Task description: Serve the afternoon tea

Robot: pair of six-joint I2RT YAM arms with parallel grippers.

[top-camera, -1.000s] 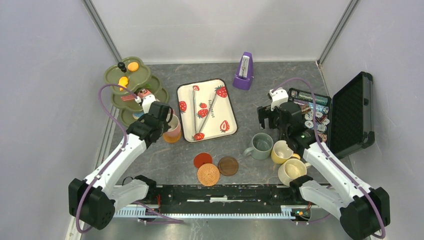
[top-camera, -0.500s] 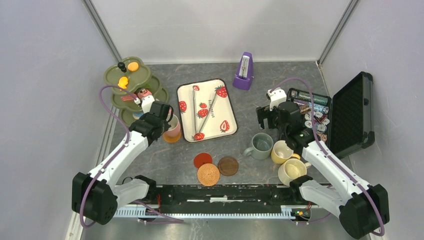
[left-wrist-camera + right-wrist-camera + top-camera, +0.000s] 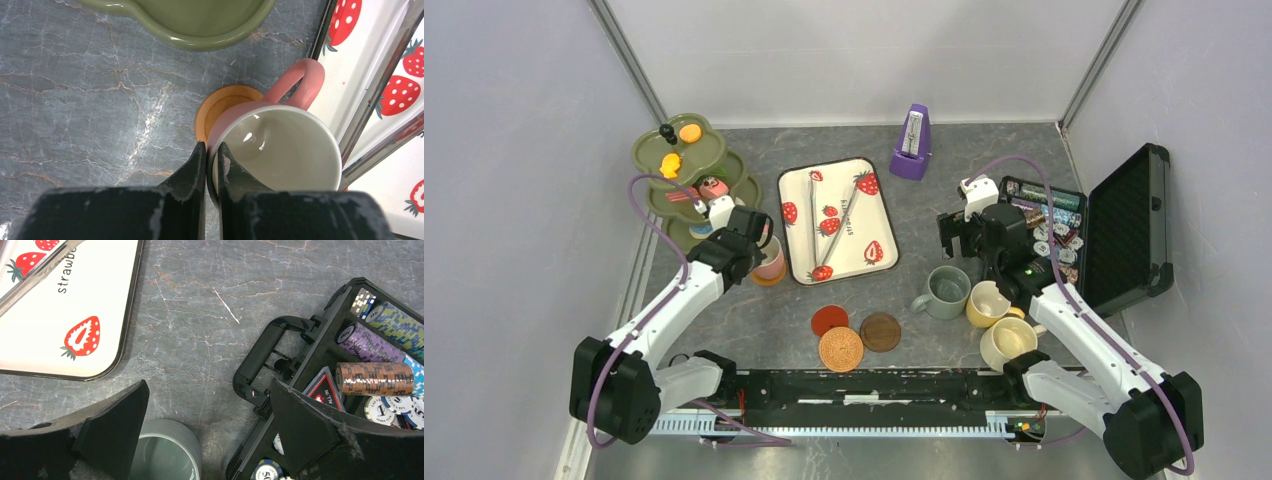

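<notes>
- One mug is in play: the pink mug (image 3: pixel 280 145) stands over an orange coaster (image 3: pixel 220 106) just left of the tray (image 3: pixel 872 222), handle towards the back. I cannot tell whether its base touches the coaster.
- The left gripper (image 3: pixel 207 150) pinches the mug's wall at the rim, one finger inside and one outside, on the side away from the handle.
- Judged step: seating this mug on its coaster. Next it calls for lowering squarely, then parting the fingers and rising straight up so the rim is not dragged.
- Three more coasters (image 3: pixel 841 348) lie on the near side of the tray, bare.
- The right gripper (image 3: pixel 207 390) hangs right of the tray, spread wide and empty, above the grey mug (image 3: pixel 165 450). The yellow mug (image 3: pixel 987 300) and cream mug (image 3: pixel 1007 340) stand to the right of it.
</notes>
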